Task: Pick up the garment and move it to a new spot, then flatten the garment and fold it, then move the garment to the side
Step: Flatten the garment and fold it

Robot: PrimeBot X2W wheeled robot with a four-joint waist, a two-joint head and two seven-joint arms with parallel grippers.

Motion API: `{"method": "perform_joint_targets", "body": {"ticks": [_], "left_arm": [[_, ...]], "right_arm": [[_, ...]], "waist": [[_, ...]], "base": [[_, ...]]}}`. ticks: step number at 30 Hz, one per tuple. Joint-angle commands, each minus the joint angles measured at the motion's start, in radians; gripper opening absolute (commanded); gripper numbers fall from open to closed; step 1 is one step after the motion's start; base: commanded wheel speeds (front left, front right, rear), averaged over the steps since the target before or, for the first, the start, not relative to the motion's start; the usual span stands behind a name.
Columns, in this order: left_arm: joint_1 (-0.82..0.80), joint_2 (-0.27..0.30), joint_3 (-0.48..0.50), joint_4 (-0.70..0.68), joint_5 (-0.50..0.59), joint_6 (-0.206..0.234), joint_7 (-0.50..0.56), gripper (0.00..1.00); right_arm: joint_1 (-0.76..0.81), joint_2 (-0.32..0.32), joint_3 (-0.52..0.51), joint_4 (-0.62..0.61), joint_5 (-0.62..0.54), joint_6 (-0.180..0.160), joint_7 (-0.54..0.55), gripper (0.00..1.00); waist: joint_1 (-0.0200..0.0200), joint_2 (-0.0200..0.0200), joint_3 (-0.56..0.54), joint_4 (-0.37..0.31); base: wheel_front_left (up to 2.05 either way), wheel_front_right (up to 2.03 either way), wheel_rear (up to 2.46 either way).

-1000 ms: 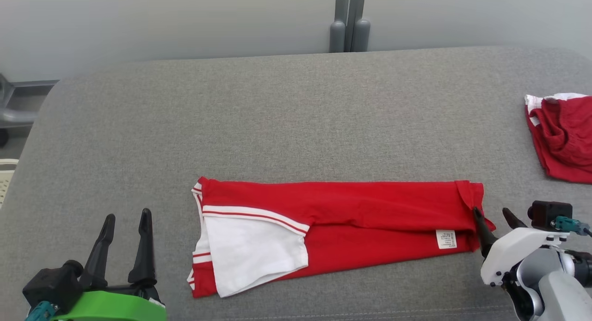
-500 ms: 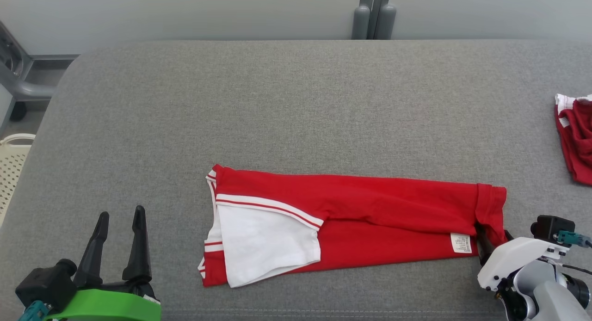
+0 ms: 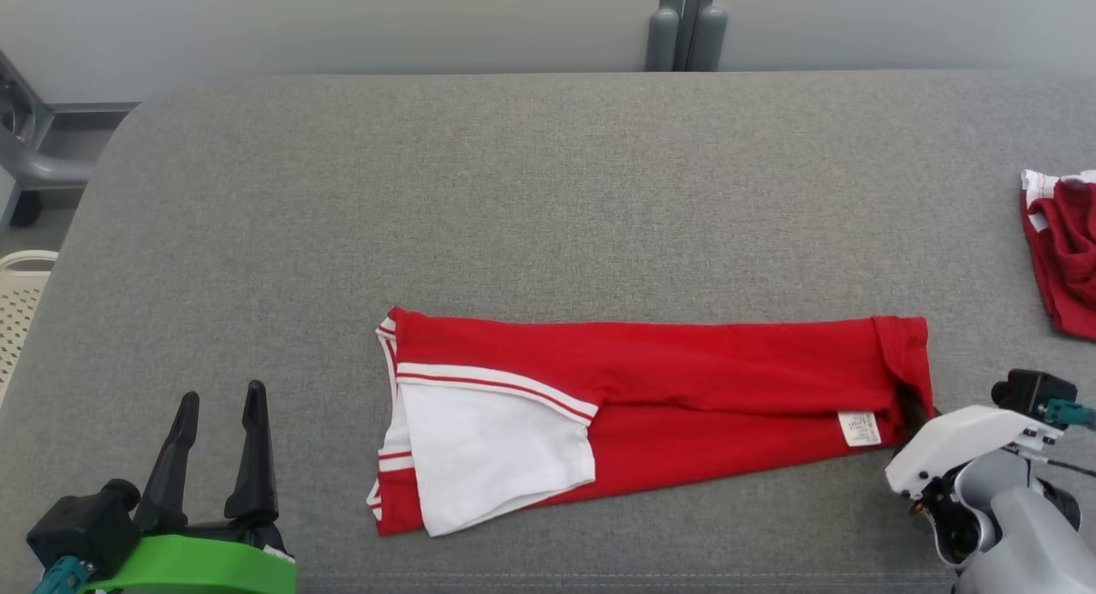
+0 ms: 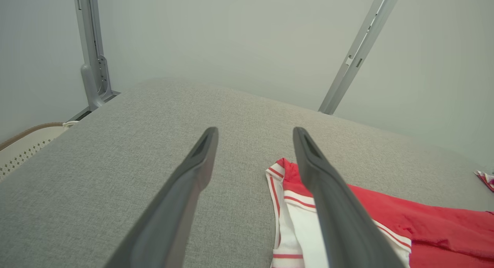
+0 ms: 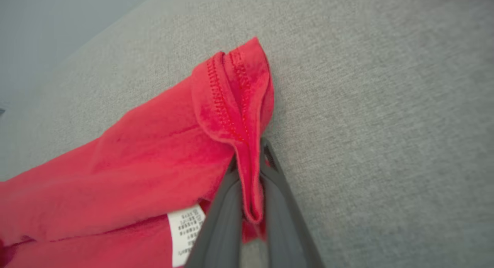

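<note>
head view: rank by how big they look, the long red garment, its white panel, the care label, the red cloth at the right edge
1. long red garment
2. white panel
3. red cloth at the right edge, going by its visible part alone; the frame cuts it off, so its place against the panel is unsure
4. care label

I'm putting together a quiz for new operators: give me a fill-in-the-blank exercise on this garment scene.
The right gripper is ____ on the hem of the red garment.
The left gripper stands ____, holding nothing.
The panel at the garment's other end is ____, edged with red stripes.
Missing words: shut; open; white.
</note>
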Motion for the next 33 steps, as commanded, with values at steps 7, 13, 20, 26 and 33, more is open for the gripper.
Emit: {"method": "perform_joint_targets", "body": {"ticks": [7,13,20,26,33], "left_arm": [[-0.003,-0.014,0.0,-0.008,0.007,-0.011,-0.002,1.0],[-0.008,-0.021,-0.005,-0.006,0.006,-0.017,-0.002,1.0],[-0.009,-0.033,-0.003,0.002,0.01,-0.023,-0.003,1.0],[-0.005,-0.044,-0.003,0.006,0.008,-0.032,-0.003,1.0],[-0.004,-0.049,0.003,0.002,0.003,-0.038,-0.002,1.0]], "right_arm": [[-0.06,-0.094,-0.016,-0.037,0.055,-0.001,0.017,0.0],[-0.095,-0.177,-0.044,-0.059,0.038,-0.001,0.046,0.0],[-0.107,-0.15,-0.023,-0.156,0.063,-0.001,0.105,0.0],[-0.044,-0.089,0.064,-0.365,0.096,-0.001,0.19,0.0],[0.026,-0.04,0.187,-0.567,0.092,-0.001,0.281,0.0]], "waist": [[0.0,0.0,-0.003,-0.021],[0.0,0.0,-0.003,-0.034],[0.0,0.0,-0.009,-0.044],[0.0,0.0,-0.022,-0.037],[0.0,0.0,-0.03,-0.015]], "base": [[0.0,0.0,0.0],[0.0,0.0,0.0],[0.0,0.0,0.0],[0.0,0.0,0.0],[0.0,0.0,0.0]]}}
